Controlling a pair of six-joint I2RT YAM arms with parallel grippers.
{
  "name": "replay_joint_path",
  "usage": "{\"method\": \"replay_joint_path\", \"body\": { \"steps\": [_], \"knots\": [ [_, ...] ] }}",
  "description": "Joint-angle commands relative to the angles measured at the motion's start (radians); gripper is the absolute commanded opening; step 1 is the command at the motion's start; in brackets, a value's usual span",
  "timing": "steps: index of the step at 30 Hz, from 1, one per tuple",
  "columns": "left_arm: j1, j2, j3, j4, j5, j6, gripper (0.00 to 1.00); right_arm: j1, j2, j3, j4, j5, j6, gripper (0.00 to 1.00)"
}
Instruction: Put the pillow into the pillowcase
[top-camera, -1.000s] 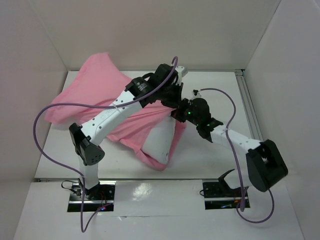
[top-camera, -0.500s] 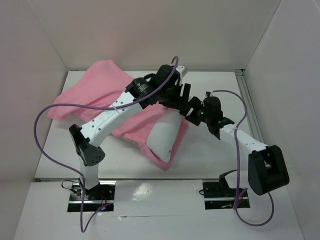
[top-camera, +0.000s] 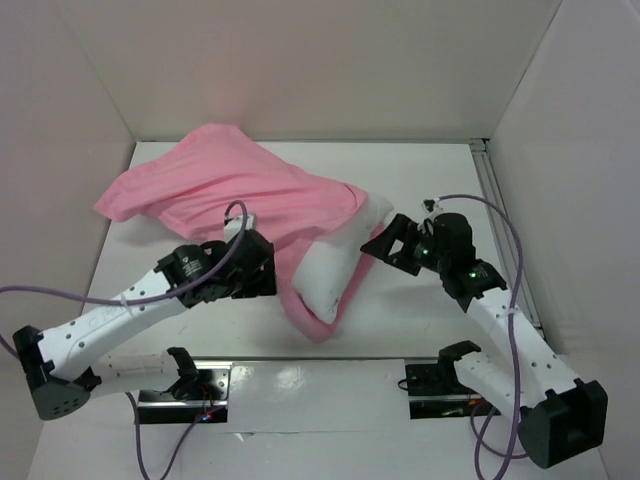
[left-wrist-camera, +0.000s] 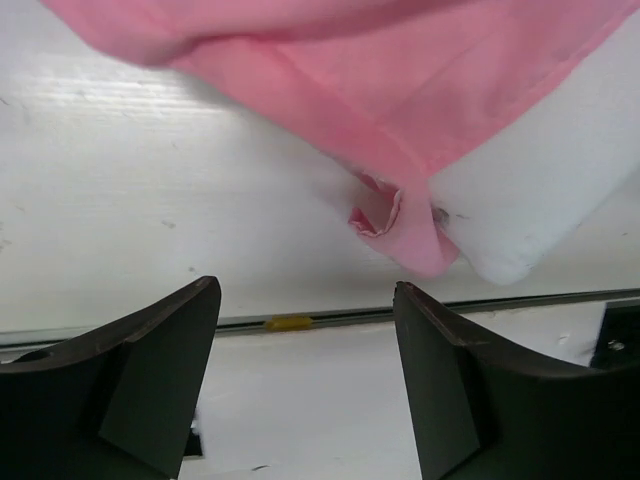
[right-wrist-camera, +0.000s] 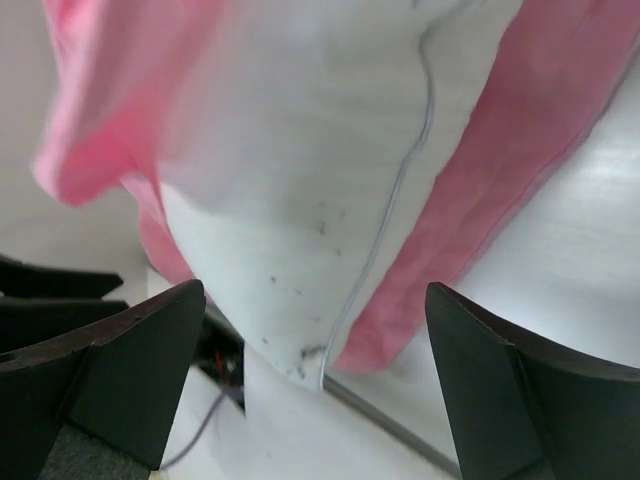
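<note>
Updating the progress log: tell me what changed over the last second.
The left jaws and right jaws opened, letting go of the thin pink fabric pillowcase, and drew back toward the near edge. The pillowcase sank flatter onto the table. Unchanged: the plump rectangular white pillow still pokes out of its near end.

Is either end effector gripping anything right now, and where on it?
Nothing is held. The left end effector and the right end effector both stand open, with neither the pillow nor the pillowcase between their fingers.
</note>
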Motion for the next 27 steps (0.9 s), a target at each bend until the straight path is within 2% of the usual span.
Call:
{"method": "replay_joint_path", "body": {
  "steps": [1, 3, 6, 11, 13, 16, 17, 18, 21, 22, 24, 25, 27],
  "knots": [
    [0.000, -0.075, -0.124, 0.176, 0.073, -0.131, 0.83, 0.092, 0.029, -0.016, -0.060, -0.033, -0.015, 0.98],
    [0.000, -0.119, -0.222, 0.320, 0.138, -0.131, 0.85, 0.135, 0.061, -0.007, -0.051, -0.023, -0.015, 1.00],
    [0.000, -0.128, -0.303, 0.376, 0.138, -0.152, 0.87, 0.213, 0.115, 0.017, -0.028, 0.009, -0.015, 1.00],
    [0.000, -0.106, -0.342, 0.543, 0.149, -0.123, 0.87, 0.294, 0.200, 0.018, 0.065, 0.012, -0.015, 1.00],
    [0.000, -0.075, -0.342, 0.557, 0.126, -0.112, 0.84, 0.294, 0.243, 0.018, 0.128, -0.019, -0.015, 1.00],
    [0.000, -0.001, -0.318, 0.566, 0.115, -0.102, 0.68, 0.314, 0.328, 0.018, 0.248, -0.068, -0.006, 0.93],
    [0.000, 0.013, -0.318, 0.575, 0.115, -0.085, 0.60, 0.314, 0.374, 0.018, 0.274, -0.080, -0.006, 0.85],
    [0.000, 0.035, -0.292, 0.584, 0.115, -0.074, 0.36, 0.314, 0.395, 0.036, 0.311, -0.100, -0.006, 0.78],
    [0.009, 0.059, -0.249, 0.585, 0.115, -0.040, 0.00, 0.314, 0.473, 0.094, 0.351, -0.111, -0.015, 0.55],
    [0.009, 0.068, -0.217, 0.585, 0.115, -0.031, 0.00, 0.314, 0.489, 0.108, 0.360, -0.121, -0.015, 0.33],
    [0.009, 0.068, -0.186, 0.575, 0.115, -0.002, 0.00, 0.314, 0.527, 0.159, 0.374, -0.134, -0.024, 0.09],
    [0.009, 0.057, -0.149, 0.590, 0.139, 0.016, 0.00, 0.314, 0.527, 0.209, 0.374, -0.134, -0.024, 0.00],
    [0.018, 0.057, -0.095, 0.632, 0.179, 0.107, 0.00, 0.247, 0.556, 0.287, 0.409, -0.154, -0.012, 0.00]
  ]
}}
